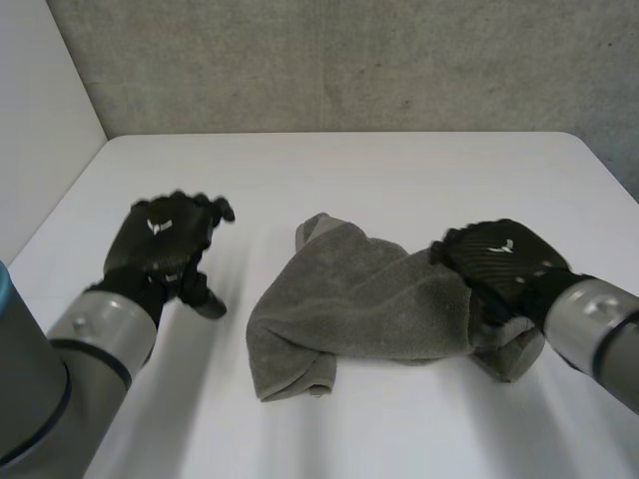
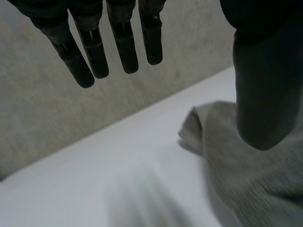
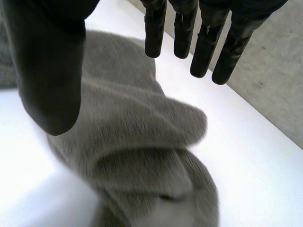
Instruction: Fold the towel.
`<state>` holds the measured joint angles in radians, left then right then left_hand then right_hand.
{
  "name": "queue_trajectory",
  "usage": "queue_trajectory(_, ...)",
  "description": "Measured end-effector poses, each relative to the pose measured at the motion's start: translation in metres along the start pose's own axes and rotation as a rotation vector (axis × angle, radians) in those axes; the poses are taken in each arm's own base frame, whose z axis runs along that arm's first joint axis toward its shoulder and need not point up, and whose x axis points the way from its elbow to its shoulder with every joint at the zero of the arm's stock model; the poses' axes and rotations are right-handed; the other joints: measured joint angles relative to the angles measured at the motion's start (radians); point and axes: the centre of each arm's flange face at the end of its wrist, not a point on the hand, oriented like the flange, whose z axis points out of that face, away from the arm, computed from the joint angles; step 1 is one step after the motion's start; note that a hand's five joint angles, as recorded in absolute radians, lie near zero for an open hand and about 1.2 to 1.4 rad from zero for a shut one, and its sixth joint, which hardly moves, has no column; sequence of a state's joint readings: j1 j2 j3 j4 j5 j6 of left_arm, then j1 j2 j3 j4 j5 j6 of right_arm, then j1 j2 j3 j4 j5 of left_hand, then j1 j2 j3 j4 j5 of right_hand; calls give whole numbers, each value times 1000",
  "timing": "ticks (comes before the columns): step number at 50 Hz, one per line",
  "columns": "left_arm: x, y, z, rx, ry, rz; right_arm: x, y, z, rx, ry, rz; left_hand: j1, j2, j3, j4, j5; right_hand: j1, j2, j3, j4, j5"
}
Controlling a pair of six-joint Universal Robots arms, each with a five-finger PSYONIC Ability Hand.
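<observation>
— Where is the grey towel (image 1: 349,304) seen?
— It is seen bunched up in the middle of the white table (image 1: 399,170).
— How are the fingers of the left hand (image 1: 165,244) held?
— They are held partly curled, beside the towel. Nothing is touched.
— And the right hand (image 1: 504,264)?
— It is held over the towel's right end. Its fingers are stretched out, and nothing is gripped.

1. white table (image 1: 399,170), plain top, its far edge running along a grey wall (image 1: 349,60).
2. grey towel (image 1: 349,309) lies right on it, around the middle, a bit toward the near side.
3. towel's all bunched and rumpled, not flat, with one corner poking toward the wall.
</observation>
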<state>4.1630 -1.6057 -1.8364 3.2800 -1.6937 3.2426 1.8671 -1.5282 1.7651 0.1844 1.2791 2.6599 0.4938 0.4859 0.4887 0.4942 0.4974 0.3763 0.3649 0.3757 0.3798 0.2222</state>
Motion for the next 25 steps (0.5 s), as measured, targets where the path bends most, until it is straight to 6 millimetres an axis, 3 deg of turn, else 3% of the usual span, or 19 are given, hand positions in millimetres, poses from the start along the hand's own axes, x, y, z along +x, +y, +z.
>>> queue_trajectory(8, 8, 42, 4, -129, 28, 18, 14, 29, -4, -57, 0, -5, -109, -86, -110, -103, -134, -6, -2, -3, -2, -28)
queue_trajectory(13, 16, 68, 25, -186, 41, 28, 14, 47, 14, -55, -54, 28, -125, -116, -132, -120, -161, -5, -1, -3, -2, -27)
queue_trajectory(19, 29, 82, 46, -196, 62, 36, 14, 63, 40, -35, -73, 36, -125, -116, -132, -120, -161, 7, 4, 4, 6, -6)
queue_trajectory(22, 35, 85, 52, -193, 74, 40, 14, 70, 51, -35, -76, 41, -119, -109, -124, -116, -148, 165, 165, 154, 156, 148)
queue_trajectory(25, 43, 88, 58, -191, 87, 45, 15, 77, 61, -43, -74, 59, 104, 106, 93, 94, 86, 453, 474, 454, 450, 416)
